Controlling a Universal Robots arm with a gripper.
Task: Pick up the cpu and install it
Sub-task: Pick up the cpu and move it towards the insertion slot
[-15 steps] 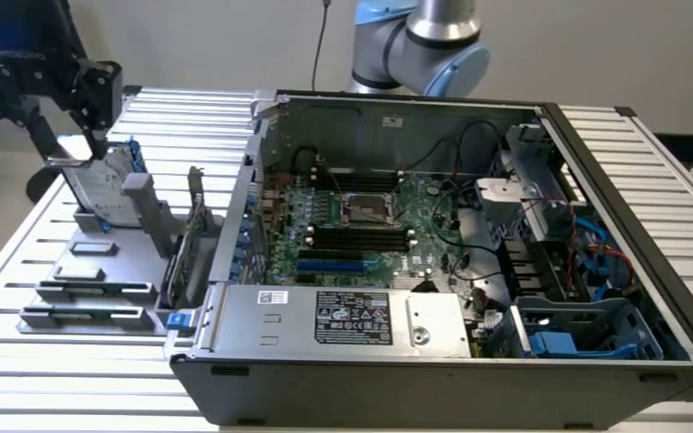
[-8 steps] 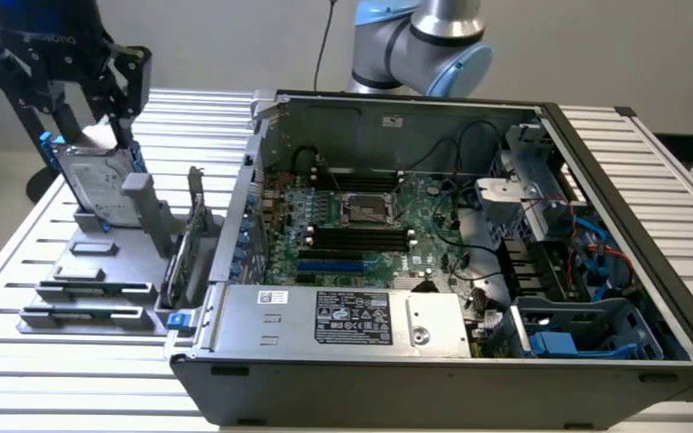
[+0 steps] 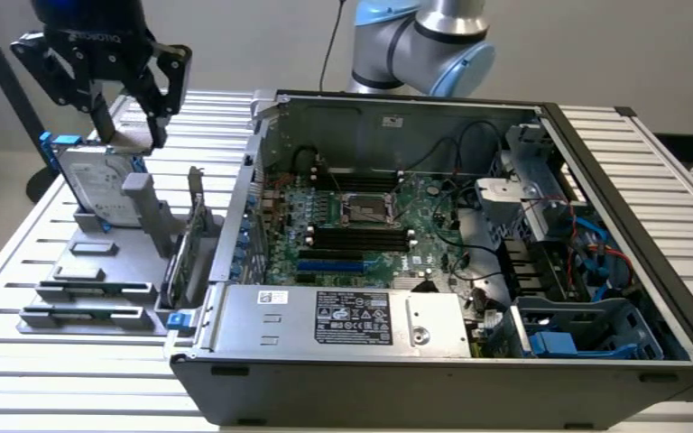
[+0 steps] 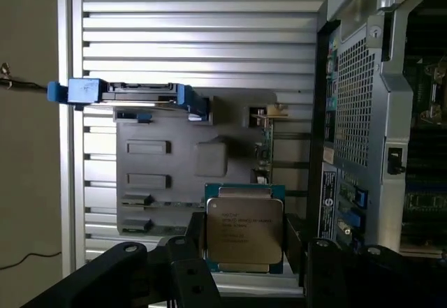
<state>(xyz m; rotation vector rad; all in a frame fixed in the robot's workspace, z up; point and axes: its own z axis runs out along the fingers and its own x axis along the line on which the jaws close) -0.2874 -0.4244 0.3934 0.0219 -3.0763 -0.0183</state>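
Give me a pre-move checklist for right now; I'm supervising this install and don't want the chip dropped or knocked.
1. cpu held in the pincer: ok, gripped on two opposite edges.
2. cpu lifted off the grey parts tray: ok, it hangs above the tray.
3. Clearance from the hard drive standing just under the pincer in the exterior view: cannot tell.
4. Computer case open, motherboard exposed: ok.
5. cpu socket empty and ready: cannot tell.
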